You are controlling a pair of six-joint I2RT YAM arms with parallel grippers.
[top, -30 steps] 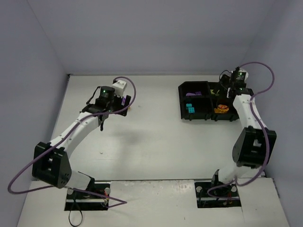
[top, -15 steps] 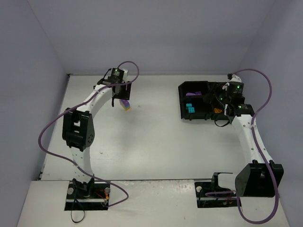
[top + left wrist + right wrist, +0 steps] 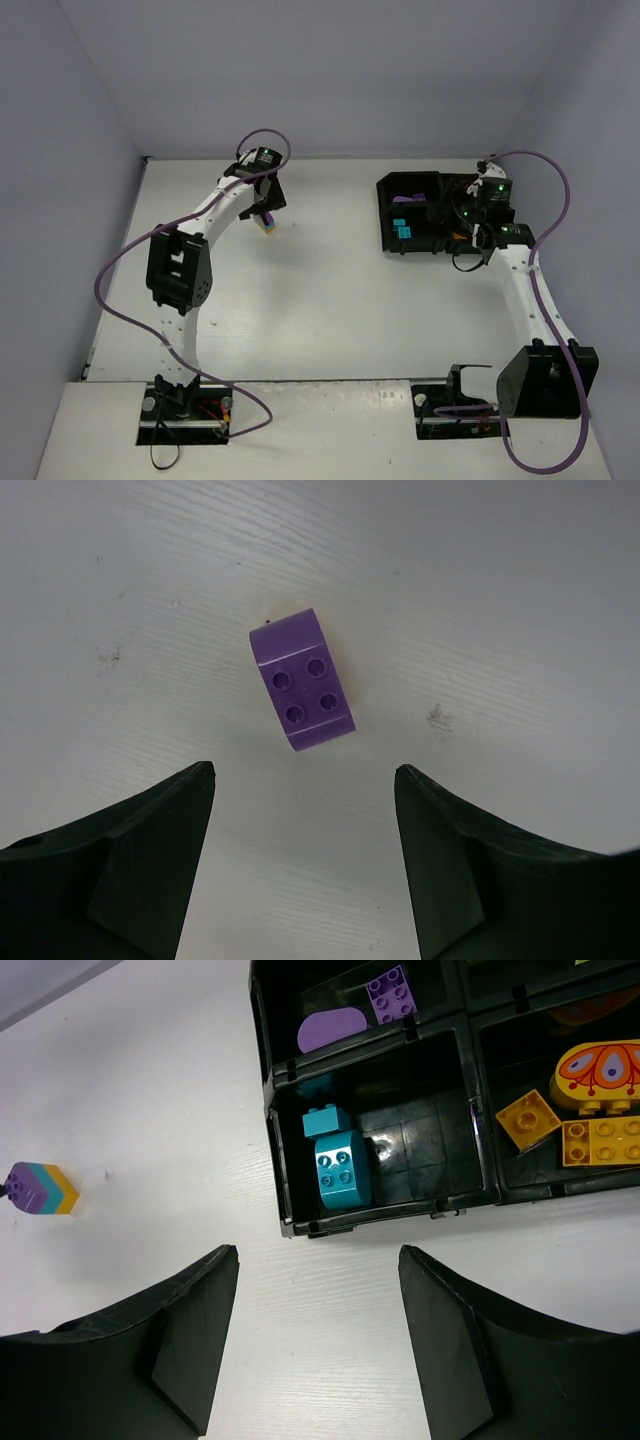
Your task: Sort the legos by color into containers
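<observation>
A purple brick (image 3: 303, 693) with four studs lies on the white table, just ahead of my open left gripper (image 3: 305, 780) and centred between the fingers. In the top view it (image 3: 266, 225) sits under the left gripper (image 3: 268, 203). The right wrist view shows it as a purple, cyan and orange stack (image 3: 40, 1188). The black four-compartment tray (image 3: 278, 1150) holds purple bricks (image 3: 333, 1030), cyan bricks (image 3: 340, 1165) and orange bricks (image 3: 603, 1140). My right gripper (image 3: 318, 1260) is open and empty, hovering by the tray's (image 3: 384, 215) near side.
Grey walls close in the table at the back and both sides. The tray stands at the back right. The right arm (image 3: 530, 290) runs along the right side, and the left arm (image 3: 185, 270) along the left.
Both arms have changed pose since a second ago. The left gripper reached back and right over the purple brick. The right gripper came from the tray's far right corner toward its near side.
</observation>
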